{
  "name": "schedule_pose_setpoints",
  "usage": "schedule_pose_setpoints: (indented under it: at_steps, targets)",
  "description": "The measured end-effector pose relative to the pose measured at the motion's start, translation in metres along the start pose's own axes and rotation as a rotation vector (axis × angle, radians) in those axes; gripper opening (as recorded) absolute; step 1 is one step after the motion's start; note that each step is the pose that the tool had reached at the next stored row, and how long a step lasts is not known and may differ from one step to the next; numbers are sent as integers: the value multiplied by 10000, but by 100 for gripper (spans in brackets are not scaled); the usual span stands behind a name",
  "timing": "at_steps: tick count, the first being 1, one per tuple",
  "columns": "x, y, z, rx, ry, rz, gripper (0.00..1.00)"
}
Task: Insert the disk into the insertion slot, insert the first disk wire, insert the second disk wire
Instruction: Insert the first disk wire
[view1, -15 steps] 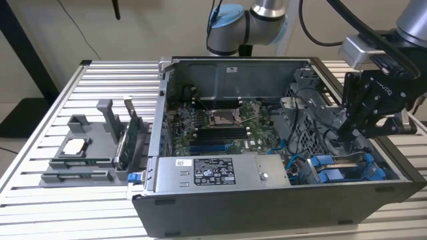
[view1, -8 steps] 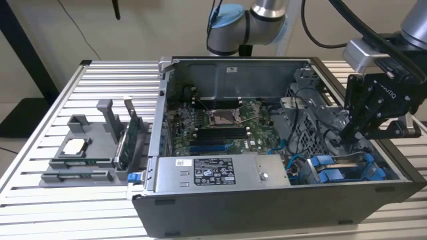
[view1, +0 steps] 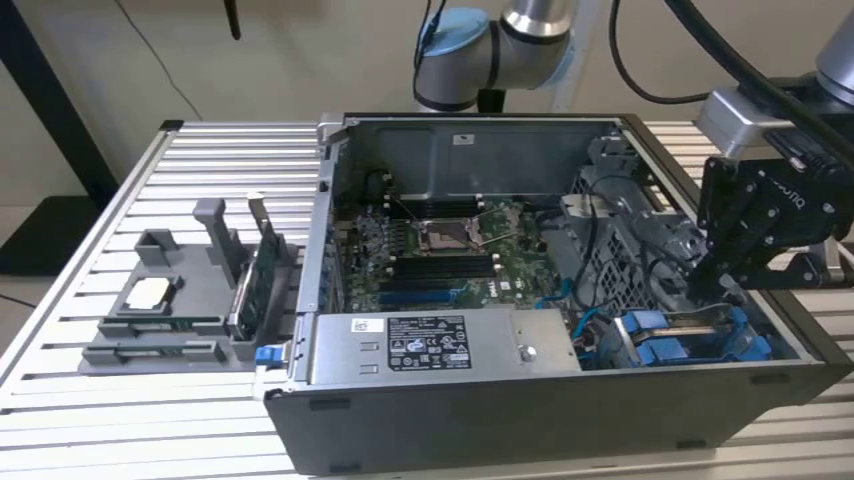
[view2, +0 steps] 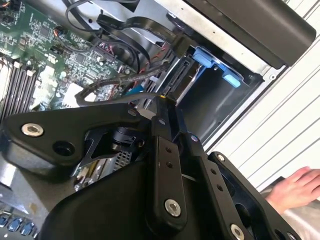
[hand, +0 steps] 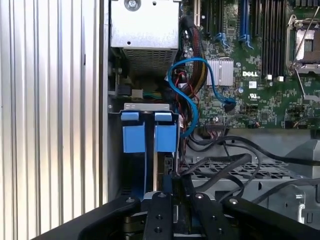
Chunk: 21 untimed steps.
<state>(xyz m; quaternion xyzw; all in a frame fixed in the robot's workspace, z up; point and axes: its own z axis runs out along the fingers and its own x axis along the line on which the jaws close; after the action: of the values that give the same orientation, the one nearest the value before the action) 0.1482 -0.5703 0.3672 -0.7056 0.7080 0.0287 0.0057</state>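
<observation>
Gripper (hand: 175, 181) tips pinched close together, the plug end of a black wire between them; disk (hand: 165, 139) sits just ahead of the tips, its blue carrier looks seated in the insertion slot (view1: 663, 345) of the drive cage (hand: 148, 107); black wires (hand: 225, 165) loop just beside the gripper, blue cable (hand: 189, 100) farther ahead; disk likely stiff, dense, smooth-cased, shock-sensitive; best held by the carrier's side rails, not label face or connector edge; black wires floppy, grip at the plug body.

Soft, even indoor light; the table slats (hand: 50, 100) glare pale, while the insertion slot (view2: 220, 107) lies in deep shadow.
</observation>
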Motion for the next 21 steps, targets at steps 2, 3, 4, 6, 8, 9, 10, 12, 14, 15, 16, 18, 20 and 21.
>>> schedule_pose_setpoints:
  at_steps: [2,3,4,6,8,9,10,12,14,15,16,18,20,21]
  targets:
    - [12,-3,7,0,6,-1,19]
    - [18,-5,11,0,9,-1,19]
    - [26,-7,14,0,11,-1,19]
    - [42,-12,22,0,13,-1,19]
    - [56,-20,29,0,17,-1,19]
    - [57,-23,35,0,19,-2,19]
    - [58,-25,41,0,27,0,19]
    - [59,-32,53,0,29,0,19]
    - [60,-42,72,0,30,0,19]
    - [59,-48,84,0,29,-1,19]
    - [58,-54,96,0,30,-2,19]
    - [51,-64,117,0,33,-4,19]
    - [43,-78,141,-1,30,-9,19]
    - [40,-87,152,-1,28,-11,19]
